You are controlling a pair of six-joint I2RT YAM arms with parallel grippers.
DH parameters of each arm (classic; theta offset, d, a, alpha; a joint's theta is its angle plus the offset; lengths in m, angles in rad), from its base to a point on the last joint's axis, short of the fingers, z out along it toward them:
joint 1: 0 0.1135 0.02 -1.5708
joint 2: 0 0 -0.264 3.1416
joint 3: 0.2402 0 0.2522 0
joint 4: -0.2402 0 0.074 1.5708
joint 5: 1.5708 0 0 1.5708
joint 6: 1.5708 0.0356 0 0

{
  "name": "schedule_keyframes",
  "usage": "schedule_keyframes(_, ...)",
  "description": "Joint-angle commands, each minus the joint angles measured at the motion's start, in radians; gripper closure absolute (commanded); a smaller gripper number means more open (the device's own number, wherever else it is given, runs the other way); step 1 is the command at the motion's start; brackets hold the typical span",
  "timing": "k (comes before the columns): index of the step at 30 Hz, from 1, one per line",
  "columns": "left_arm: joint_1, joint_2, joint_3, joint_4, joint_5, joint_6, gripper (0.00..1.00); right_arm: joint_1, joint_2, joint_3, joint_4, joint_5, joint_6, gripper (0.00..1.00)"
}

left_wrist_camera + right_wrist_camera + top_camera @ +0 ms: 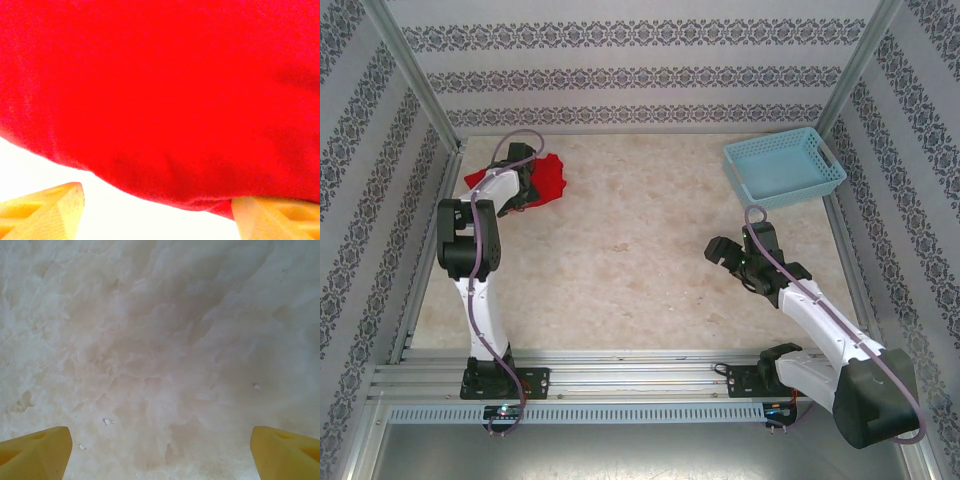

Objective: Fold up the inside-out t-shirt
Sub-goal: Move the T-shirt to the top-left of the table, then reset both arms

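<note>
Bright red soft-fabric t-shirt [548, 178] is balled up in the far-left corner of the table [620, 270], tight to the left wall rail and not spread at all. Left gripper [523, 178] sits on top of the heap, jaws apart, not clenched on anything. On the wrist cam the yellow fingertips [45, 210] are wide, one touching the cloth's near edge, with bare table between them. Risks as I see them: closing here likely pinches several layers, so a lift drags the whole wad instead of one edge. The corner gives no room to spread, and cloth could snag on the rail. Right gripper [728, 255] is released, hovering over bare table right of centre, well apart from the shirt, so there's no second hold to spread it. Light blue plastic mesh basket [783, 168] in the far-right corner is out of the way.
</note>
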Motion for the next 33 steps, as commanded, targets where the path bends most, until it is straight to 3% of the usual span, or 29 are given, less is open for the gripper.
schedule_keyframes(1, 0.042, 0.024, 0.058, -0.092, -0.055, 0.067, 0.22, -0.017, -0.02, -0.001, -0.03, 0.004, -0.025, 0.08)
schedule_keyframes(8, 0.066, -0.02, 0.049, -0.08, -0.037, 0.05, 0.22, -0.031, -0.011, 0.01, -0.033, -0.002, -0.028, 0.08)
schedule_keyframes(14, 0.039, -0.157, -0.082, -0.01, 0.02, 0.031, 0.2, -0.038, -0.009, 0.055, -0.066, 0.007, -0.058, 0.08)
schedule_keyframes(18, -0.038, -0.281, -0.153, -0.046, 0.002, 0.02, 0.16, -0.053, -0.005, 0.101, -0.092, 0.003, -0.109, 0.07)
schedule_keyframes(23, -0.213, -0.513, -0.265, -0.015, -0.137, 0.032, 0.06, -0.077, 0.004, 0.232, -0.18, 0.052, -0.226, 0.03)
schedule_keyframes(25, -0.278, -0.627, -0.346, 0.071, -0.222, 0.068, 0.02, -0.081, 0.002, 0.285, -0.201, 0.07, -0.268, 0.02)
schedule_keyframes(28, -0.391, -0.817, -0.55, 0.333, -0.418, 0.214, 0.0, -0.084, -0.016, 0.347, -0.209, 0.143, -0.308, 0.02)
schedule_keyframes(33, -0.421, -1.134, -0.988, 0.877, -0.443, 0.309, 0.0, -0.088, -0.072, 0.359, -0.157, 0.285, -0.345, 0.02)
